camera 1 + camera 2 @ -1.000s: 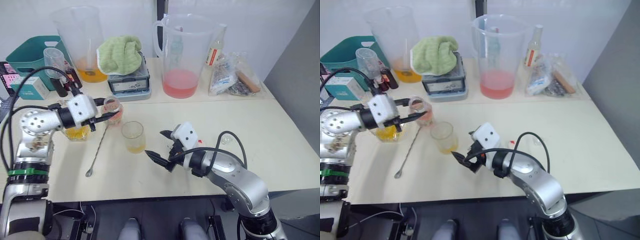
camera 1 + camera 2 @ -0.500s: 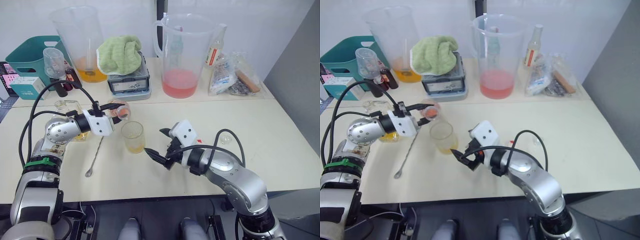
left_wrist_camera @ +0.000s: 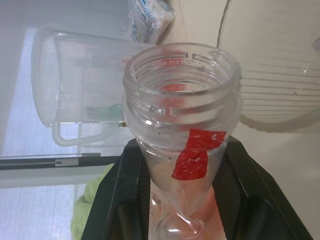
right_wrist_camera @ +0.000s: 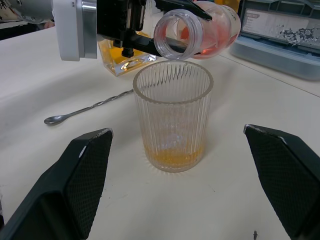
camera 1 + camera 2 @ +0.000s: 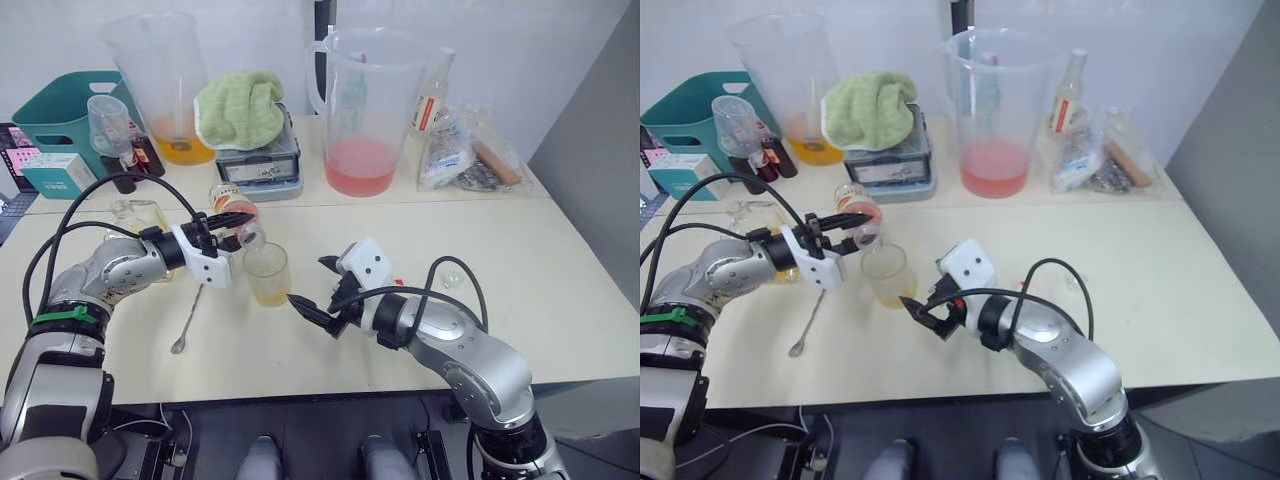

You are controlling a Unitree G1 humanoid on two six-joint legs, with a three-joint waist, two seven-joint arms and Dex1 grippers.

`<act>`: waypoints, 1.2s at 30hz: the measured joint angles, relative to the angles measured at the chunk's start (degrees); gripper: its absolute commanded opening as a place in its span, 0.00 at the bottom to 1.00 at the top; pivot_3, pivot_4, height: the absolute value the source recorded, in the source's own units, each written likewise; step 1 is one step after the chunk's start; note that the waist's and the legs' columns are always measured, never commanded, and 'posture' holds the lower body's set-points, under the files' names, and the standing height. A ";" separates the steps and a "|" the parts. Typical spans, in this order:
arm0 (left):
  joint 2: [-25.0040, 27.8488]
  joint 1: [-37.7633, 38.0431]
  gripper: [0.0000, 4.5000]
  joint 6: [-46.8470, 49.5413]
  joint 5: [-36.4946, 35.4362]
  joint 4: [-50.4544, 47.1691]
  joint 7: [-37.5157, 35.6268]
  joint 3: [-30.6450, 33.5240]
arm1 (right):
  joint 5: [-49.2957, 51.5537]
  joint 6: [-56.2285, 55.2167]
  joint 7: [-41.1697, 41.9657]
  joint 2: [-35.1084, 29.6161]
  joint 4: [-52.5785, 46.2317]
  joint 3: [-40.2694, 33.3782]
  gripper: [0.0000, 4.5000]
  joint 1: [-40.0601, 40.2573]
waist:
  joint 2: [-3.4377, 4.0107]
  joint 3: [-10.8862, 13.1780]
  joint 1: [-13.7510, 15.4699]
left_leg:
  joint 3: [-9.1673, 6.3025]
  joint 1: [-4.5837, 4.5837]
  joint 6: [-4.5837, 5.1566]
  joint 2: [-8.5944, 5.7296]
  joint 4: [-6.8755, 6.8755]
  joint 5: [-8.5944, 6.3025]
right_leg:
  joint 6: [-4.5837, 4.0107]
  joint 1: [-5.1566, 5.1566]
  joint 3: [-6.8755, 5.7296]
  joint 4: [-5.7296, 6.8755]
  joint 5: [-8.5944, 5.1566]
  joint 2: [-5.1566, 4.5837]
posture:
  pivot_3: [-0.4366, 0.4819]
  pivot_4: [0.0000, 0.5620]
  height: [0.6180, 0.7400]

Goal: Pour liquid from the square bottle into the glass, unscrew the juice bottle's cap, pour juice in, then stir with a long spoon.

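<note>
Light: bright, even, from overhead.
Shadows: soft, short.
Blur: pitcher (image 3: 80, 85) behind the bottle mouth, out of focus.
</note>
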 measured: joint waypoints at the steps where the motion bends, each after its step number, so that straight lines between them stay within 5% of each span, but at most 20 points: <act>1: 0.17 -0.14 0.28 -0.01 0.94 0.00 1.49 -0.47 | 0.00 0.14 -0.02 0.03 0.00 0.00 0.99 -0.01 | 0.00 0.00 0.00 | 0.00 0.00 0.00 0.00 0.00 0.00 | 0.00 0.00 0.00 0.00 0.00 0.00 | 0.48 0.27 1.00; 18: 2.58 -2.67 0.28 1.57 12.81 -0.68 18.24 -6.85 | 0.00 1.43 -0.64 0.19 -1.12 0.04 0.99 0.00 | 0.00 0.00 0.03 | 0.00 0.00 -0.01 -0.01 0.00 0.00 | 0.00 -0.01 0.00 0.02 0.00 0.00 | 0.48 0.27 1.00; 36: 3.62 -4.39 0.28 4.65 17.72 -1.60 26.43 -11.25 | 0.01 1.68 -0.74 1.25 -1.13 0.04 0.99 -0.02 | -0.01 0.00 0.03 | 0.00 0.00 -0.03 -0.02 0.00 0.01 | 0.01 -0.01 0.00 0.04 0.00 -0.01 | 0.48 0.27 1.00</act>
